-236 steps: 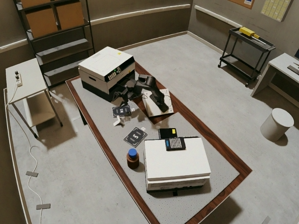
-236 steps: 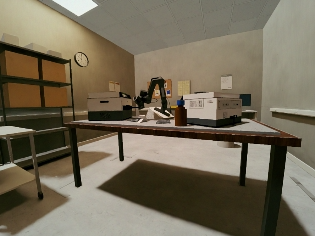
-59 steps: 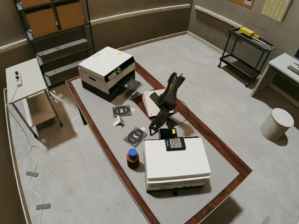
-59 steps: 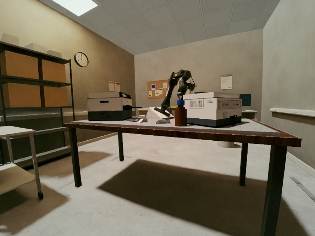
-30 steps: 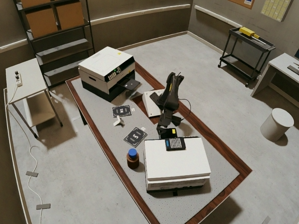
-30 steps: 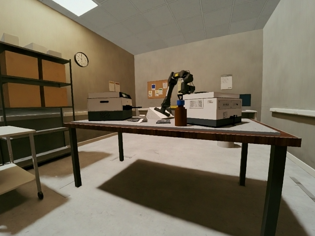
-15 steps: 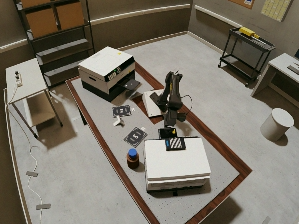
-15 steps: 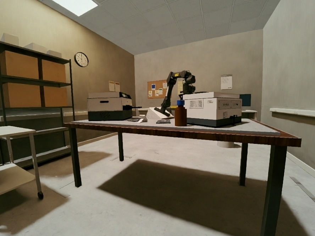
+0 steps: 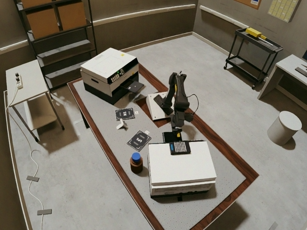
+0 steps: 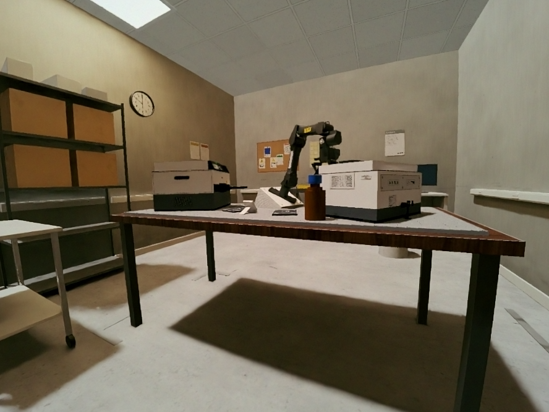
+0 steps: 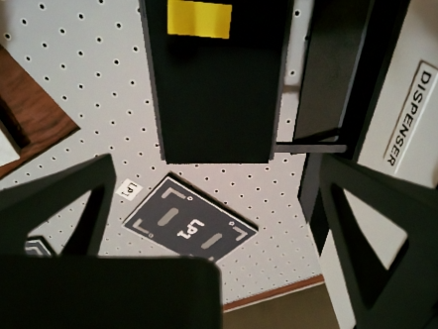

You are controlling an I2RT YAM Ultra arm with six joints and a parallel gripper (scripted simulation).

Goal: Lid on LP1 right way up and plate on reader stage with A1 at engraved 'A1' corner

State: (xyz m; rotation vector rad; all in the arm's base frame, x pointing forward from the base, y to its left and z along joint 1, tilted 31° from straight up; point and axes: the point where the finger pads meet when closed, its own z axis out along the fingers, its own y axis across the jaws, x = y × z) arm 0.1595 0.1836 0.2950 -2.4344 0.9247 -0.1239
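With its fingers spread fully wide and holding nothing, the gripper (image 9: 176, 129) (image 10: 315, 169) (image 11: 217, 164) hovers over the black, yellow-marked block (image 9: 168, 136) (image 11: 218, 89) at the dispenser (image 9: 182, 162) (image 10: 354, 190) (image 11: 421, 114), apparently the plate on its stage; lid and plate cannot be told apart. LP1 (image 9: 139, 140) (image 10: 284, 213) (image 11: 183, 216) lies nearby, between the bottle (image 9: 136, 165) (image 10: 314, 203) and N1 (image 9: 124, 114).

Pincer (image 9: 176, 131) (image 10: 315, 169) (image 11: 217, 164) swung from beside reader (image 9: 109, 71) (image 10: 190, 184) to above dispenser's stage (image 9: 168, 137) (image 11: 218, 99).
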